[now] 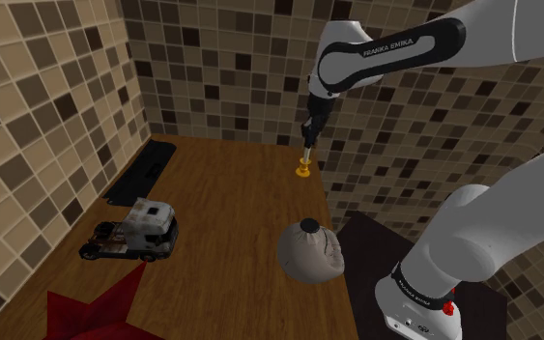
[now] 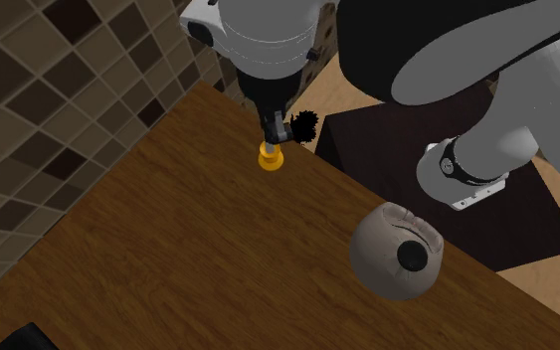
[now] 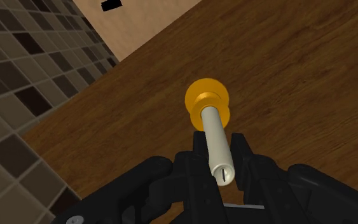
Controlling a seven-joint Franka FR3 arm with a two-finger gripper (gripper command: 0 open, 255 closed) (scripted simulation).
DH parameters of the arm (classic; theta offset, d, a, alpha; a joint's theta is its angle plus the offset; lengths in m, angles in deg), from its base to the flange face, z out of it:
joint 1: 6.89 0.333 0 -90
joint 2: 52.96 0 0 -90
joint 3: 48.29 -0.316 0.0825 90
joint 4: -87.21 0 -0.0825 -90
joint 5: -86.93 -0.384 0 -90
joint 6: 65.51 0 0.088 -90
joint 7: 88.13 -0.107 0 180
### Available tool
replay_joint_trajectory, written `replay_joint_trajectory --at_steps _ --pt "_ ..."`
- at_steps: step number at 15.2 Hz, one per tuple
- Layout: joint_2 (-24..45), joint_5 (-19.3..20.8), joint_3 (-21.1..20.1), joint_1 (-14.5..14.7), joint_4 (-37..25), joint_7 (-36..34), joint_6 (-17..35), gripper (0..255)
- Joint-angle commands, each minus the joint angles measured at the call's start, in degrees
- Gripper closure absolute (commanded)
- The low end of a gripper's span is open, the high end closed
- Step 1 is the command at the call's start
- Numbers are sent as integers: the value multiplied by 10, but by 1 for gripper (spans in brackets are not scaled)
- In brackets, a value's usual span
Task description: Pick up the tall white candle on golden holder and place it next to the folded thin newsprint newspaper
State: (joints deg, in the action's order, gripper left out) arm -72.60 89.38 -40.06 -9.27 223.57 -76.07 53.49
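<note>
The hand (image 3: 219, 153) is clenched on the white candle (image 3: 214, 130), one finger on each side of its shaft near the wick end. In the shoulder view the candle sits at the hand's 6 o'clock. Its golden holder (image 1: 302, 171) is down at the wooden table (image 1: 221, 222), at 12 o'clock from the grey sack (image 1: 310, 251).

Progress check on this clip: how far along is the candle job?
Done: the end effector is at the candle, fingers clasping its white stick above the golden holder. In hand: the grasp; the holder looks on or barely off the table, so no clear lift yet. Left: lifting it and setting it beside the dark flat thing by the wall, probably the newspaper.
</note>
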Motion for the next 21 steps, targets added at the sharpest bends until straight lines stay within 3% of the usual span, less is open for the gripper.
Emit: replay_joint_trajectory --at_steps 1,21 --pt "-6 0 -1 0 -10 0 -17 255" --pt "-24 -1 -7 2 -150 -2 -174 255"
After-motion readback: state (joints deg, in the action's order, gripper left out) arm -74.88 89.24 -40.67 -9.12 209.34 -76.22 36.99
